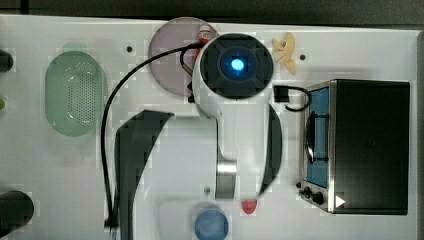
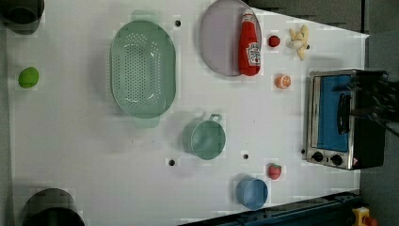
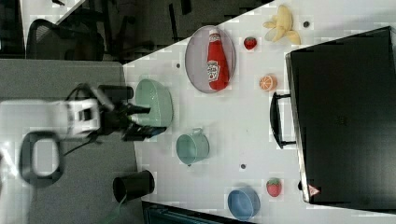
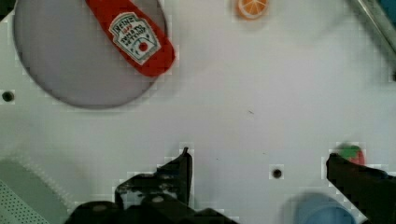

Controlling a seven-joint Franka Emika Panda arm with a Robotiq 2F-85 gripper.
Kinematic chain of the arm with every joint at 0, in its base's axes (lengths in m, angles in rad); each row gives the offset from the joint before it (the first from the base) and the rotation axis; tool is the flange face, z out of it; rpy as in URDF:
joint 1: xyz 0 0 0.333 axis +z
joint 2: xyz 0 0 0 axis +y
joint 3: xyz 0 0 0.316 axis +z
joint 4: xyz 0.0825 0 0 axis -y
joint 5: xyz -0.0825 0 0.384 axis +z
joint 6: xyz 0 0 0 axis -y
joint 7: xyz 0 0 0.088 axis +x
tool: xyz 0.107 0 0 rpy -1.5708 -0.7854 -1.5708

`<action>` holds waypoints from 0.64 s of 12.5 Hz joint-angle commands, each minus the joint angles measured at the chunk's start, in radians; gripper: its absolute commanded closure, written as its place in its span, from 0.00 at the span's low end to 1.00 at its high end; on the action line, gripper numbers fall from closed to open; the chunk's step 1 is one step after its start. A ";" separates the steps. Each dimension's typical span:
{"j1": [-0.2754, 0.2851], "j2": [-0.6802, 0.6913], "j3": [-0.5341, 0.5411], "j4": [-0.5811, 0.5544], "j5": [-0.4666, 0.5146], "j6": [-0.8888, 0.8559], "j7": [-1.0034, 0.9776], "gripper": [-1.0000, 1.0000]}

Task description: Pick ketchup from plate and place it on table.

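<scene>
Reaching with my gripper point(image 4: 257, 161) jaws wide open and empty, I worry the ketchup point(image 2: 249, 44), lying at the plate point(image 2: 219, 42)'s right edge in the left view, rolls off if clipped.

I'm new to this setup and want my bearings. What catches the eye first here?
The red ketchup lying along the edge of the lilac plate, near the left view's top. Then the big toaster oven at the left view's right and the green basket at the plate's left. The gripper is wide open, above bare table.
</scene>
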 commanded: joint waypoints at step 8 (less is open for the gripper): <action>0.009 0.284 0.018 0.091 -0.004 0.211 -0.395 0.00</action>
